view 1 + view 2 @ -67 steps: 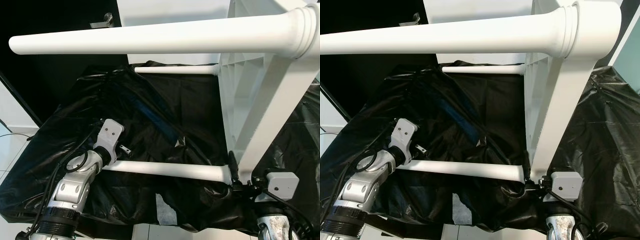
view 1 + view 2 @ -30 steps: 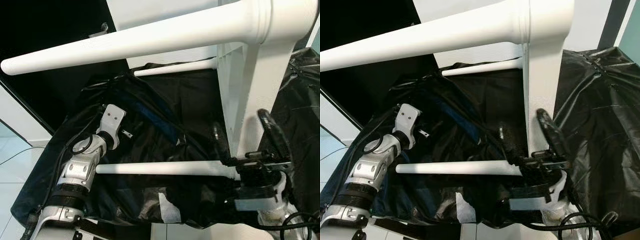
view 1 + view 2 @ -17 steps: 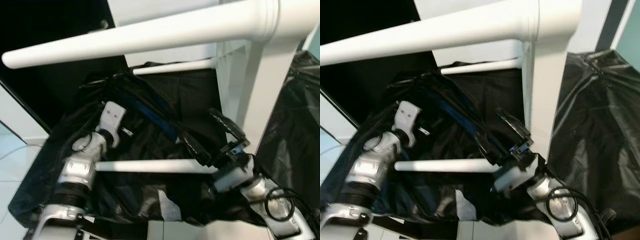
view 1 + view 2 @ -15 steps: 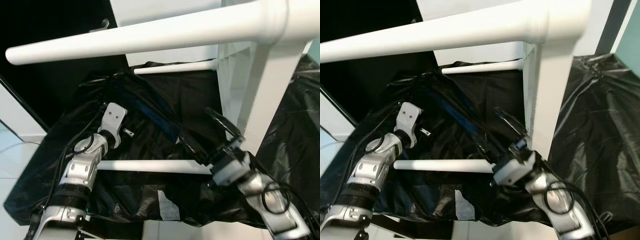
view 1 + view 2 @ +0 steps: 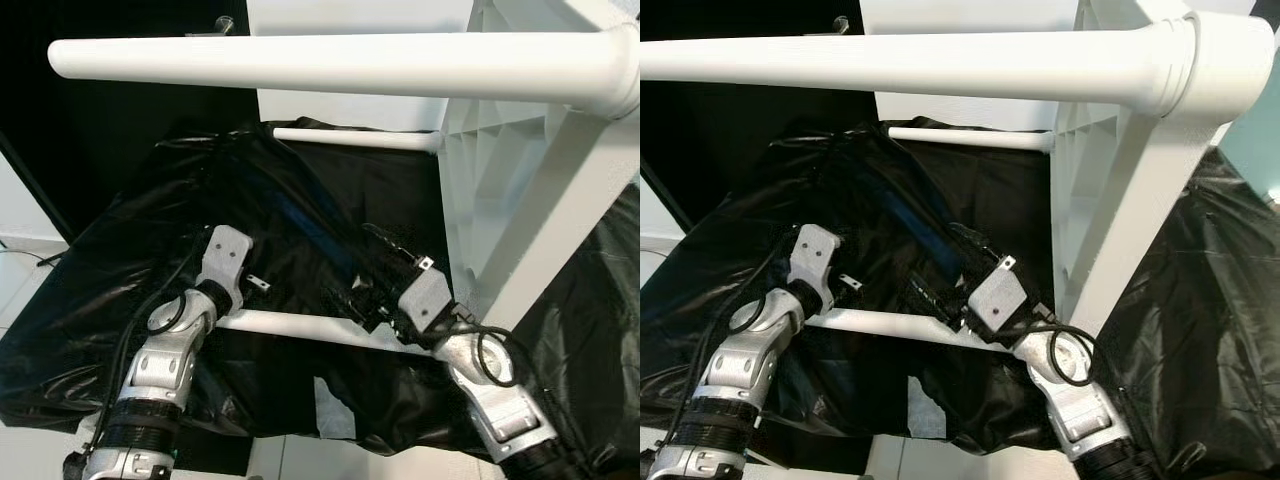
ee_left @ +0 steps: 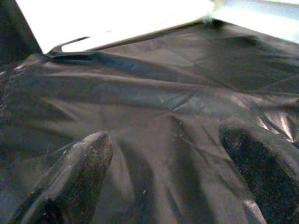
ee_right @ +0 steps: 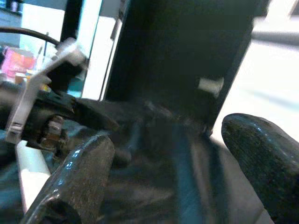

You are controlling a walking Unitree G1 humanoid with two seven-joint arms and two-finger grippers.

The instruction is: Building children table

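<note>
- The white table (image 5: pixel 520 200) lies on its side on a black plastic sheet (image 5: pixel 130 250), its ribbed underside facing the robot's left, so its legs run level instead of standing.
- One leg (image 5: pixel 330 65) crosses the top of the head views, close to the camera; a second (image 5: pixel 350 138) sits farther back, and a third, the lowest leg (image 5: pixel 300 326), runs between the two arms just above the sheet.
- The right gripper (image 5: pixel 372 272) reaches across the lowest leg near the end where it joins the table, probably to turn or steady it. Its wrist view shows both fingers (image 7: pixel 70 177) spread wide with nothing between them.
- The left gripper (image 6: pixel 163 177) is near the free end of that leg. Its wrist view has the fingers well apart, holding nothing, pointing at the sheet.
- The sheet seems meant to protect the work table under it and the paint.
- A pale scrap (image 5: pixel 332 400) lies on the sheet below the leg.
</note>
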